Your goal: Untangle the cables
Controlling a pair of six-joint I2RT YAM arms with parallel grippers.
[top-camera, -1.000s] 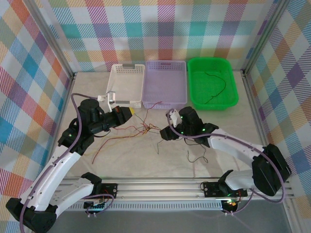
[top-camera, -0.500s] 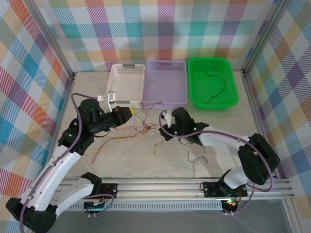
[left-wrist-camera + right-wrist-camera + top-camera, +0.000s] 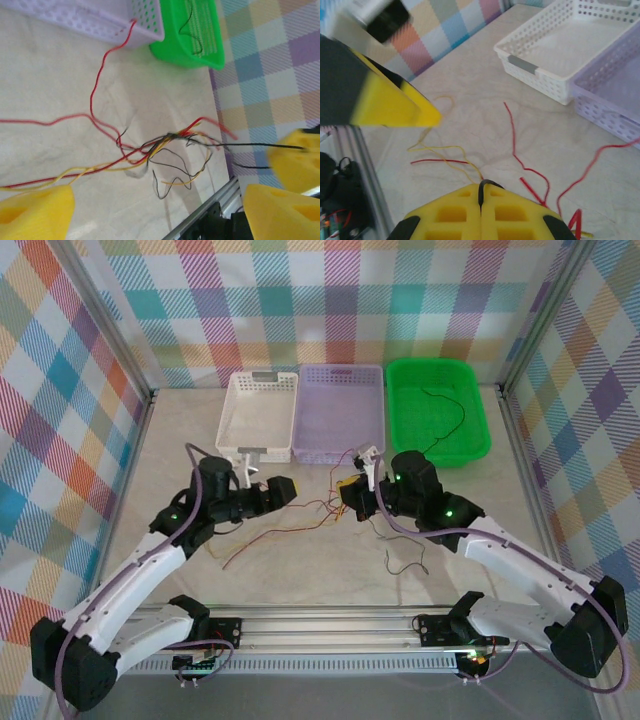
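Note:
The cables (image 3: pixel 312 510) form a thin red, yellow and black tangle on the table between my two grippers. In the left wrist view the knot (image 3: pixel 167 141) lies ahead, with red strands (image 3: pixel 93 95) trailing left. My left gripper (image 3: pixel 281 488) hovers just left of the knot, its yellow fingers (image 3: pixel 37 212) spread wide and nothing between them. My right gripper (image 3: pixel 350 492) sits at the knot's right side, shut on a black cable (image 3: pixel 488 183) that pokes out between its pads. That taut black strand (image 3: pixel 260 146) runs from the knot toward the right gripper.
White basket (image 3: pixel 232 416), lilac basket (image 3: pixel 304 410) and green basket (image 3: pixel 475 410) stand in a row at the back; the green one holds a black wire (image 3: pixel 452 422). Another loose black wire (image 3: pixel 405 562) lies near the front rail (image 3: pixel 330 625).
My left gripper has opened and shifted right toward the knot. My right gripper has shut on a black cable, and has risen.

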